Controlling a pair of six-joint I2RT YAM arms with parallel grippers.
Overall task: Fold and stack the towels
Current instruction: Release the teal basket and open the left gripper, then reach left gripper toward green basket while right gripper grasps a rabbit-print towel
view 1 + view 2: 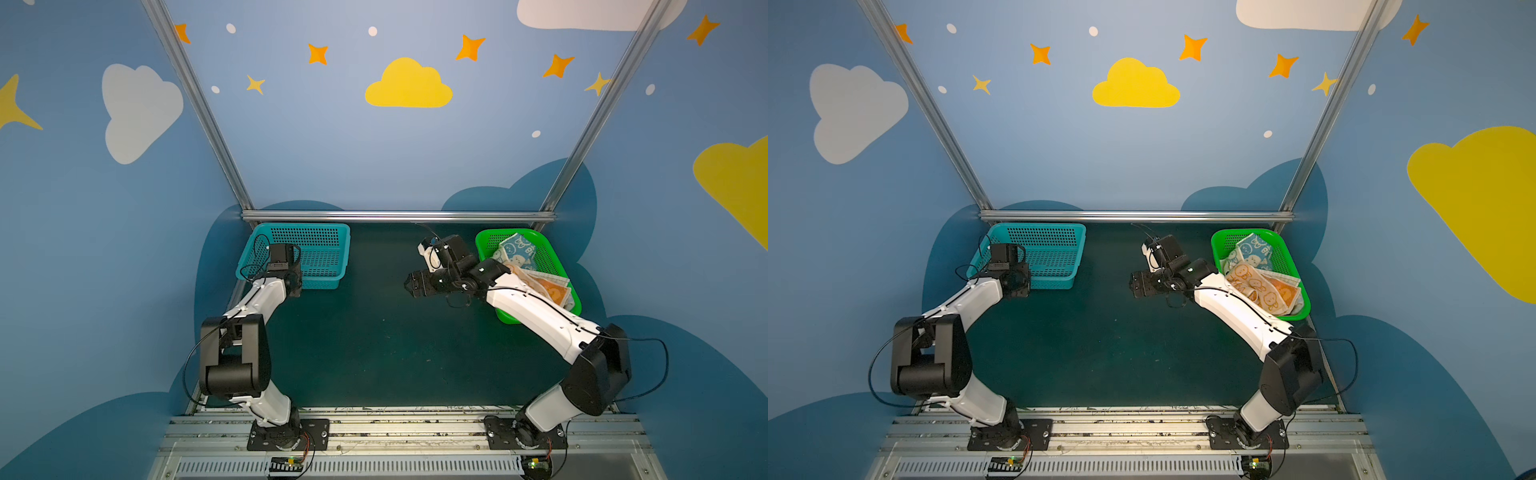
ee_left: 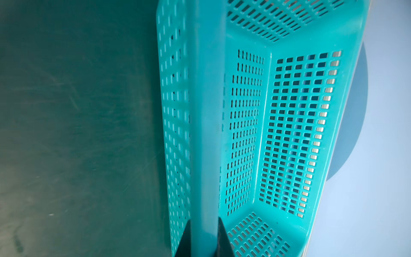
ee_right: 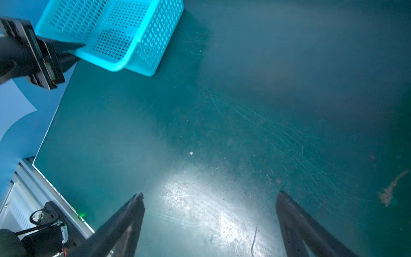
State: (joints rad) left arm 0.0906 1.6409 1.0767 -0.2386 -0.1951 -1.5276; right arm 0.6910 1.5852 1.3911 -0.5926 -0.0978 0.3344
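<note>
- The left gripper (image 2: pixel 204 220) is at the back left of the green table (image 1: pixel 374 353).
- Its two dark fingers (image 2: pixel 223 238) are pinched tight on the rim of the teal basket (image 2: pixel 289 124), one finger on each side of the rim.
- The right gripper (image 3: pixel 210 194) hangs over the middle of the table.
- Its fingers (image 3: pixel 129 222) are wide apart, and only the scratched table top shows between them.
- The towels (image 1: pixel 1258 278) lie in a messy heap inside the green basket (image 1: pixel 1219 241), at the back right of the table.
- The blue towel (image 1: pixel 1254 251) is at the back of the heap, and the orange towel (image 1: pixel 1252 282) is in front of it.
- In both top views the right arm (image 1: pixel 532 307) crosses over the front of the green basket and hides part of the heap.
- The right gripper is away from the green basket and touches no towel.
</note>
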